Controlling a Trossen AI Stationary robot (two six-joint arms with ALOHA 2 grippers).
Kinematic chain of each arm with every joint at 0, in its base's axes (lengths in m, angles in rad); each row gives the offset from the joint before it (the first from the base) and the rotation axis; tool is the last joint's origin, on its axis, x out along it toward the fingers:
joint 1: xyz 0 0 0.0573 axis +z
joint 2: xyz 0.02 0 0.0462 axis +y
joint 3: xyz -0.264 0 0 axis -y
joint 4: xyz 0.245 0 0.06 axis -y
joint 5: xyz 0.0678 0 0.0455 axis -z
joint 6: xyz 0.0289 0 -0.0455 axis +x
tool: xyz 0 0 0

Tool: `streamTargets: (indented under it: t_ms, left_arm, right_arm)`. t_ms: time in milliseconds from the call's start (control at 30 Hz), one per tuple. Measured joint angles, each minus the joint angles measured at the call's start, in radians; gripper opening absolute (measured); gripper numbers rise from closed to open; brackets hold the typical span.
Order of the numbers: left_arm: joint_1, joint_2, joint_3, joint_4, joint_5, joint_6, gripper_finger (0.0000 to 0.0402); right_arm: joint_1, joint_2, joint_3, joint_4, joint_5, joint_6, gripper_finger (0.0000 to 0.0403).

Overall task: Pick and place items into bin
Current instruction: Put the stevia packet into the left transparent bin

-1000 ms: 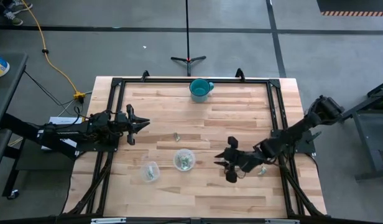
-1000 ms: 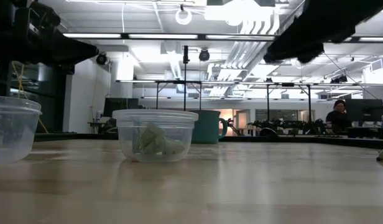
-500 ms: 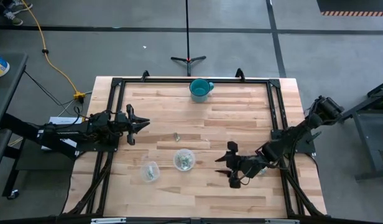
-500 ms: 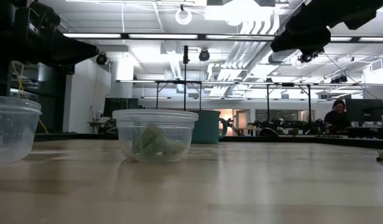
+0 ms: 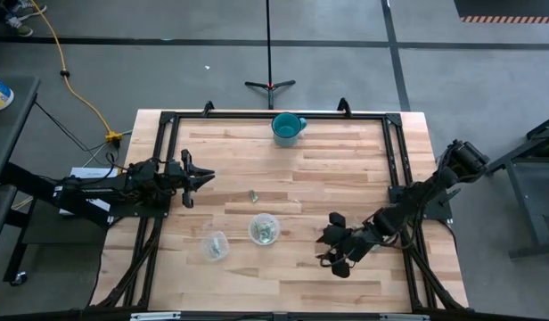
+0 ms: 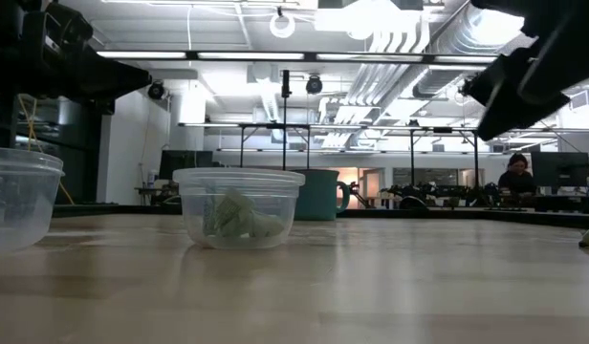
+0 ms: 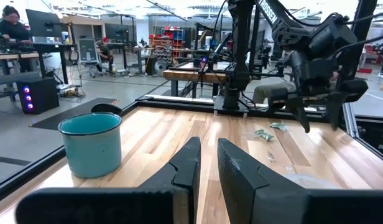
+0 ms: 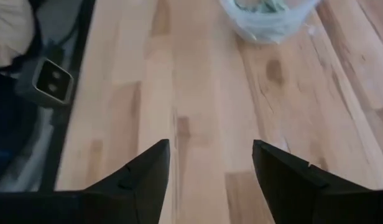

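Right fingers (image 8: 207, 180) apart, empty, above table (image 8: 204, 93)

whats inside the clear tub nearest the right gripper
The clear tub holds a small heap of pale green shiny pieces. How many lie underneath the top ones cannot be counted.

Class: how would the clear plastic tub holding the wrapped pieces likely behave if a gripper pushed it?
The tub looks thin-walled and nearly empty, so it is probably light and would slide on the smooth wooden table. It is wide and low, so tipping seems unlikely.
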State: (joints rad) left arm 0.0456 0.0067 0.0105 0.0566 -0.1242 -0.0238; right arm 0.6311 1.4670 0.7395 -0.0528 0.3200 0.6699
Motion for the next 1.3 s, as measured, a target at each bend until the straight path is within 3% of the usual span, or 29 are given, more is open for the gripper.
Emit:
streamTargets:
  t_ms: [200,400,733,933,1300]
  left_arm:
    - [0.0,0.0,0.0,0.0,0.0,0.0,0.0092]
    - [0.0,0.0,0.0,0.0,0.0,0.0,0.0092]
    - [0.0,0.0,0.0,0.001,0.0,0.0,0.0092]
    - [0.0,0.0,0.0,0.001,0.0,0.0,0.0092]
    - [0.0,0.0,0.0,0.001,0.0,0.0,0.0092]
  right_arm:
    - [0.001,0.0,0.0,-0.029,0.087,-0.02,0.02]
    - [0.01,0.0,0.024,-0.036,0.253,-0.189,0.0187]
    - [0.013,0.0,0.052,-0.161,0.329,-0.181,0.0184]
    - [0.002,0.0,0.052,-0.18,0.335,-0.18,0.0185]
    - [-0.003,0.0,0.051,-0.288,0.224,-0.04,0.0171]
